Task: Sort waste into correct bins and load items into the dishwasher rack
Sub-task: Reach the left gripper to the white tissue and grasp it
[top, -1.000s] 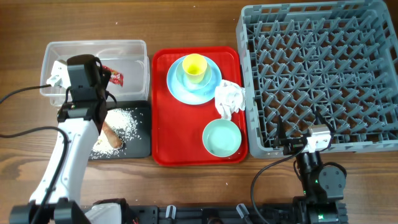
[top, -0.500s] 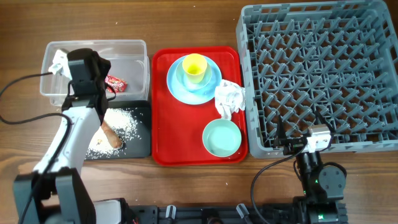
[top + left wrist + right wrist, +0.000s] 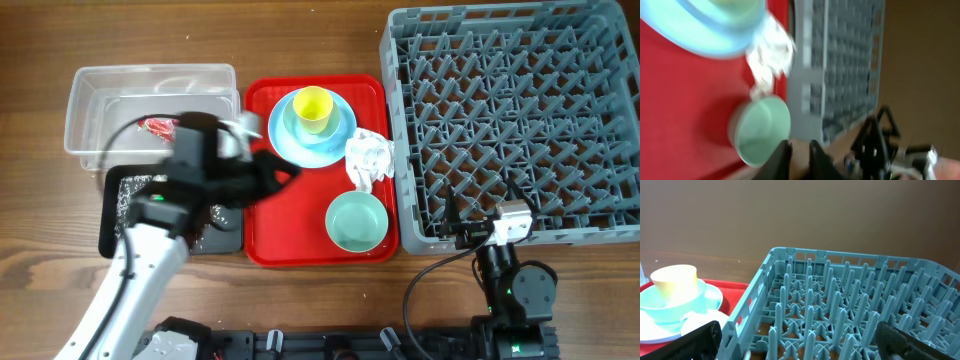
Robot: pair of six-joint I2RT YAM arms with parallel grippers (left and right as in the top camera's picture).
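The red wrapper (image 3: pixel 157 125) lies in the clear tub (image 3: pixel 150 85). The black tray (image 3: pixel 112 218) holds rice (image 3: pixel 133 186); my left arm hides the carrot-shaped piece. On the red tray the yellow cup (image 3: pixel 312 105) sits in the light blue bowl (image 3: pixel 300 132), which sits on the light blue plate (image 3: pixel 284 144). Beside them are the white napkin (image 3: pixel 368 156) and the mint-green bowl (image 3: pixel 356 222). My left gripper (image 3: pixel 283 172) hovers over the red tray's left part, shut and empty; its view is blurred and shows the mint bowl (image 3: pixel 762 131) and the napkin (image 3: pixel 771 54). My right gripper (image 3: pixel 800 340) is open by the grey rack (image 3: pixel 515 120).
The red serving tray (image 3: pixel 262 240) lies between the bins and the rack. My right arm (image 3: pixel 505 262) rests at the rack's front edge. Bare wooden table runs along the front and the far left.
My left arm has swung right, from over the clear tub to over the red tray. The red wrapper now lies free in the tub. The right arm has not moved.
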